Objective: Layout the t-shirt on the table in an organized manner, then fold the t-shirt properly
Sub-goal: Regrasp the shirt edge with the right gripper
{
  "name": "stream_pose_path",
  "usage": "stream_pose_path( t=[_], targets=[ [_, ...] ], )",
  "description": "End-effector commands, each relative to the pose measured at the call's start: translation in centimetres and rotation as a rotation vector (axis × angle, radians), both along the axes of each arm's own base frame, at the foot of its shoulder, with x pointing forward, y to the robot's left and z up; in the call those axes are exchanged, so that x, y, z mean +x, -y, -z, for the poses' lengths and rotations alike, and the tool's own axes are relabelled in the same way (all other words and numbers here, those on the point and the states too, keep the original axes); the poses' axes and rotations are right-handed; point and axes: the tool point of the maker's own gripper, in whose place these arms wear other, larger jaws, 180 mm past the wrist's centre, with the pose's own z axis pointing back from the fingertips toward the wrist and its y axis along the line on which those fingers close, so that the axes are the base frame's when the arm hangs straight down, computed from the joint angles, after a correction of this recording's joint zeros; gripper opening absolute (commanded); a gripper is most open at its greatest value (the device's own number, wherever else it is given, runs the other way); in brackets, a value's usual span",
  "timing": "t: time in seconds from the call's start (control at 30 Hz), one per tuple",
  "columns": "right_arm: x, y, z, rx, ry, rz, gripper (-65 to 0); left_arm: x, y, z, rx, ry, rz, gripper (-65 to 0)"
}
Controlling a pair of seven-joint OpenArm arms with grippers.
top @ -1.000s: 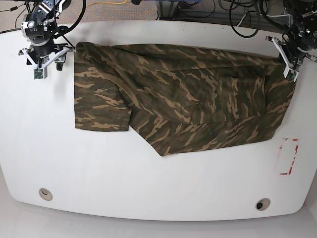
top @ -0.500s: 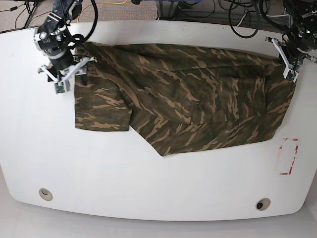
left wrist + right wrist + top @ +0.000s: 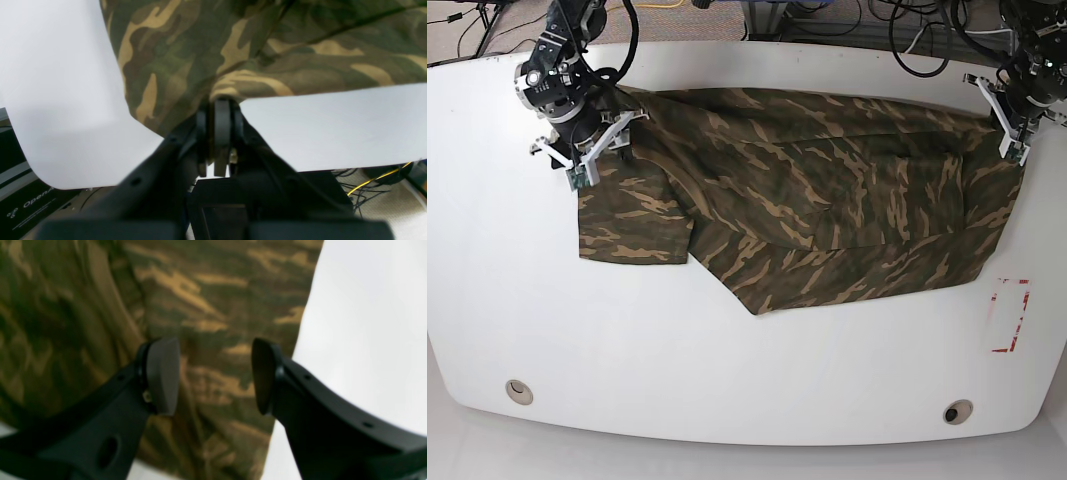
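Laying-out step — the shirt (image 3: 807,200) lies rumpled across the far half of the desk (image 3: 727,380). Left jaws (image 3: 218,110) pinch its corner; right jaws (image 3: 213,373) hang spread above a sleeve. Next, probably: pinch there — pull flat.

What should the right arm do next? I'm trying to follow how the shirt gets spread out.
Probably lower and close on the cloth. The right gripper hangs open over the t-shirt near its edge, fingers holding nothing, while the left gripper is shut on the opposite corner.
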Motion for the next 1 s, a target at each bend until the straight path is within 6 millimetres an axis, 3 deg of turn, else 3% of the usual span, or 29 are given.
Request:
stream_pose_path(
  t=[0.0,0.17,0.43,0.97],
  targets=[
    [-0.7,-0.1,-0.2,-0.001,-0.004,-0.009,-32.3,0.5,-0.4,-0.9,0.019,0.026,0.004,-65.0],
    [-2.2,-0.2,0.8,0.001,-0.050,-0.009,-32.3,0.6,-0.4,-0.9,0.019,0.028,0.004,-65.0],
    [-3.0,-0.1,2.7,0.031,-0.104,0.003,-32.3,0.6,-0.4,-0.9,0.019,0.027,0.005,-65.0],
    [-2.6,-0.4,3.7,0.055,-0.122,0.007,-33.1,1.2,-0.4,-1.1,0.018,0.043,0.005,-65.0]
  ],
)
